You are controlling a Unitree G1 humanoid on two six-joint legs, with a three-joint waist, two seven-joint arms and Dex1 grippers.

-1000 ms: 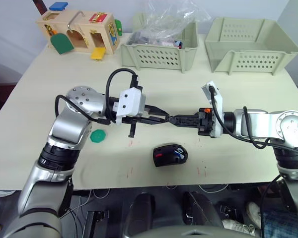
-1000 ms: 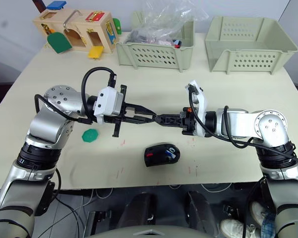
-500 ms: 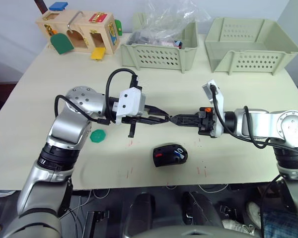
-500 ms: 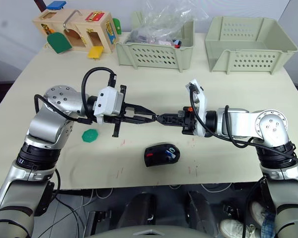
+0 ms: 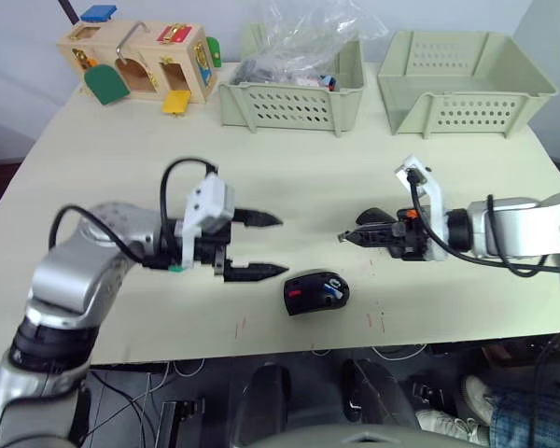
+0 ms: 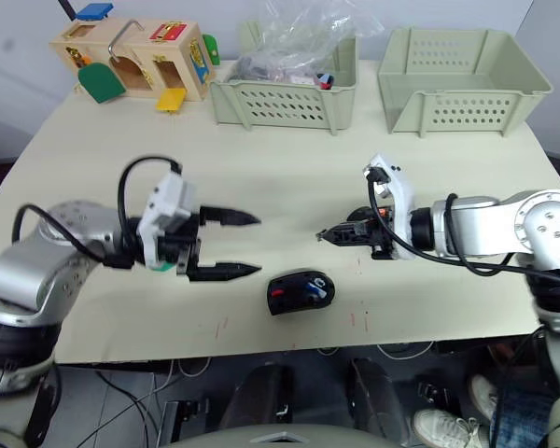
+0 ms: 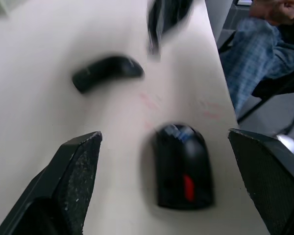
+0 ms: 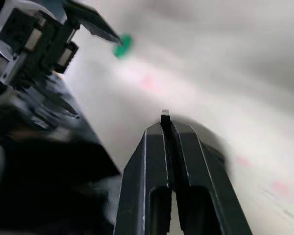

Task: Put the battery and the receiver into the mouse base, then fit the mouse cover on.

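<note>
I count one mouse base near the worktop's front edge, two green baskets along its back edge, one wooden toy box at its back-left corner.

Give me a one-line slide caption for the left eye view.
Left end effector open beside the mouse base; right end effector pinched shut on a small item above it.

Grippers drawn apart.
Left gripper spread wide now; right gripper pulled back, pinching a small piece.
</note>
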